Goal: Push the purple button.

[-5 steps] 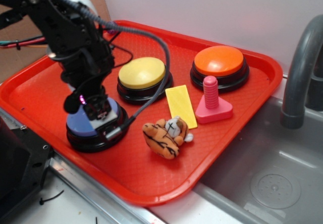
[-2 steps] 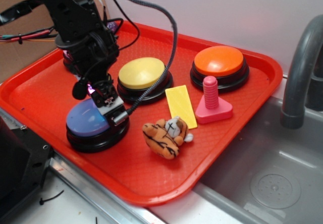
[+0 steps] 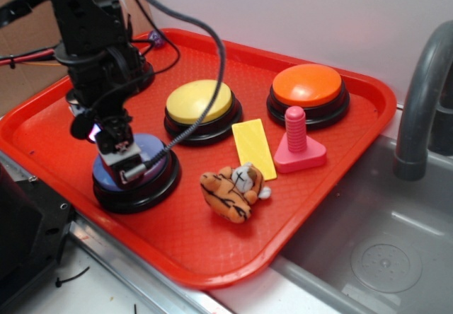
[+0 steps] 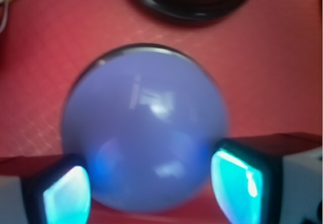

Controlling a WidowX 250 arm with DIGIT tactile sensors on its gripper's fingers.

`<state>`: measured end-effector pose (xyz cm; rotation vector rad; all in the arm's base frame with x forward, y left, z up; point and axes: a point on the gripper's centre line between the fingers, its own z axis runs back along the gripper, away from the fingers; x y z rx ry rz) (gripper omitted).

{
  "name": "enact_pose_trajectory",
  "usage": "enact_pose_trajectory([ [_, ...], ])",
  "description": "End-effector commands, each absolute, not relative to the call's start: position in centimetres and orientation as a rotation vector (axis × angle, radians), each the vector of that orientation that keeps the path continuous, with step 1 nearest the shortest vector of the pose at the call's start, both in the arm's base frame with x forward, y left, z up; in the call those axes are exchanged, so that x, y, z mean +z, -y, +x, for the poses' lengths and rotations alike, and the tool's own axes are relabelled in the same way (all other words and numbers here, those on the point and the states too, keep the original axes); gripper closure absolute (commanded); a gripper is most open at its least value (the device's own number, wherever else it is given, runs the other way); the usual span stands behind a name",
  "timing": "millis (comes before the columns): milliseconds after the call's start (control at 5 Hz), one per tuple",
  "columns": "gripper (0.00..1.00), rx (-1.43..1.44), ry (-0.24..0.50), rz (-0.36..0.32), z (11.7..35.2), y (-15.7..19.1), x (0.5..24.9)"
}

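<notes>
Wrist view, blurred: the purple button [image 4: 144,128] is mid-frame, with the gripper [image 4: 151,191] fingers [image 4: 65,196] set apart at either lower corner, glowing cyan. The side view shows that gripper [image 3: 119,153] over the purple button [image 3: 152,151], which sits at the red tray's [image 3: 212,250] front left; contact is unclear. Also there: yellow button [image 3: 199,102], orange button [image 3: 307,85], yellow card [image 3: 253,146], pink bolt [image 3: 297,143], toy tiger [image 3: 232,190]. A grey sink [image 3: 368,250] and tap [image 3: 421,102] lie right.

The purple button [image 4: 144,133] has a smooth, glossy plastic dome; the red tray [image 3: 42,126] is plastic with fine grid texture; the tiger [image 3: 230,190] is plush.
</notes>
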<state>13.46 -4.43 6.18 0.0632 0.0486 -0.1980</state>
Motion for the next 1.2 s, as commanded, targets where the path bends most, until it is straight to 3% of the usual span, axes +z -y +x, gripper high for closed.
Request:
enact_pose_trajectory([
  [0,0.00,-0.181,-0.019,0.073,13.8,4.3,7.7],
  [400,0.00,-0.089,-0.012,0.045,13.4,3.1,11.1],
  [1000,0.00,-0.065,-0.018,0.024,13.7,2.6,12.8],
])
